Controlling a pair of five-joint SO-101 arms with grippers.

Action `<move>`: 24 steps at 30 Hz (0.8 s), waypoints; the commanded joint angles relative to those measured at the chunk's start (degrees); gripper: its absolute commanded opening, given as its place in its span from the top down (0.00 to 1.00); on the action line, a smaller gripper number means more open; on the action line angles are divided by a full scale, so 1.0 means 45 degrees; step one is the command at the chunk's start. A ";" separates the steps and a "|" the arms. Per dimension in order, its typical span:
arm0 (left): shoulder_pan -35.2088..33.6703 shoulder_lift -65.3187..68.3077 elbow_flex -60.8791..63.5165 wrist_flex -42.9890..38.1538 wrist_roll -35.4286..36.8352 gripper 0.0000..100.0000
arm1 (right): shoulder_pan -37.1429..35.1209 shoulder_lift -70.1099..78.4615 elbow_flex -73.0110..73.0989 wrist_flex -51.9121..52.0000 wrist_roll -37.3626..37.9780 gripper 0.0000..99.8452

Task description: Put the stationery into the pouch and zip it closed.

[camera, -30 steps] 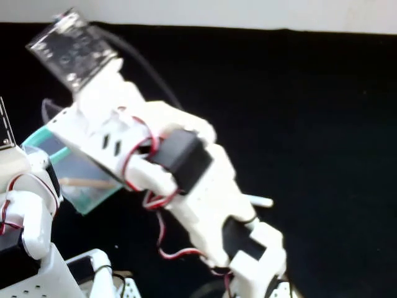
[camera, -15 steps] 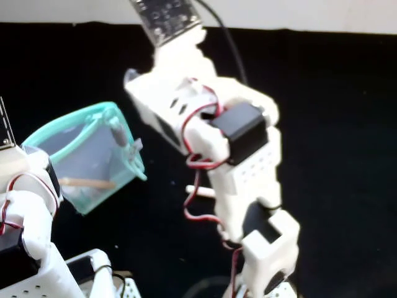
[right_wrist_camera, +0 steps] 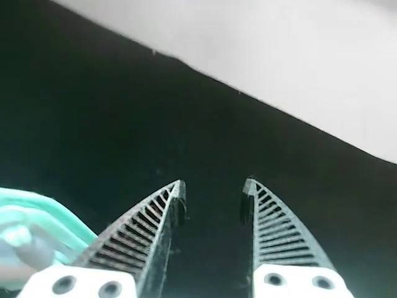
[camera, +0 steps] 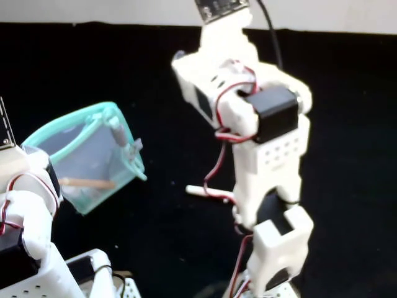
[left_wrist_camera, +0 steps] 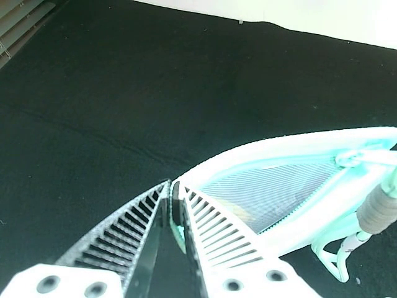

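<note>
A teal see-through pouch (camera: 93, 155) is held up at the left of the table, its mouth open. A wooden pencil (camera: 87, 183) lies inside it. My left gripper (left_wrist_camera: 173, 197) is shut on the pouch (left_wrist_camera: 279, 186) rim, with the zip pull (left_wrist_camera: 377, 208) hanging at the far end of the mouth. A white pen (camera: 203, 191) lies on the black table beside the right arm (camera: 267, 143). My right gripper (right_wrist_camera: 214, 189) is open and holds nothing, raised over bare table near the back edge, with a corner of the pouch (right_wrist_camera: 31, 211) off to one side.
The table is covered in black cloth (camera: 347, 124), with a white wall strip along the back (camera: 322, 15). The right arm's base (camera: 279, 248) stands at the front centre, the left arm's body (camera: 25, 217) at the front left.
The right arm has swung up and to the right, away from the pouch's mouth. The pouch and the left part of the white pen now show uncovered. The left arm has kept still.
</note>
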 commanded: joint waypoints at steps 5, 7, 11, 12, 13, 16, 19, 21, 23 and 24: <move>-0.0127 0.0068 0.0244 -0.0059 -0.0059 0.99 | 0.0166 -0.0518 0.3565 0.0147 0.1035 0.85; -0.0127 0.0068 0.0244 -0.0059 -0.0059 0.99 | 0.0166 -0.0518 0.4484 0.0127 0.1035 0.85; -0.0127 0.0088 0.0244 -0.0059 -0.0059 0.99 | 0.0186 -0.0518 0.5695 0.0127 0.1348 0.85; -0.0127 0.0088 0.0244 -0.0059 -0.0059 0.99 | 0.0186 -0.0518 0.6007 0.0127 0.1621 0.85; -0.0127 0.0088 0.0244 -0.0059 -0.0059 0.99 | 0.0186 -0.0518 0.6300 0.0127 0.1915 0.85; -0.0127 0.0088 0.0244 -0.0059 -0.0059 0.99 | 0.0186 -0.0518 0.7316 0.0127 0.2930 0.85; -0.0127 0.0088 0.0244 -0.0059 -0.0059 0.99 | 0.0186 -0.0518 0.8449 0.0068 0.3770 0.85; -0.0127 0.0088 0.0264 -0.0059 -0.0059 0.99 | 0.0166 -0.0537 0.9114 0.0068 0.4239 0.85; -0.0127 0.0088 0.0264 -0.0059 -0.0059 0.99 | 0.0147 -0.0557 0.9739 0.0049 0.4728 0.85; -0.0127 0.0088 0.0264 -0.0059 -0.0059 0.99 | 0.0147 -0.0576 0.9993 0.0049 0.4904 0.85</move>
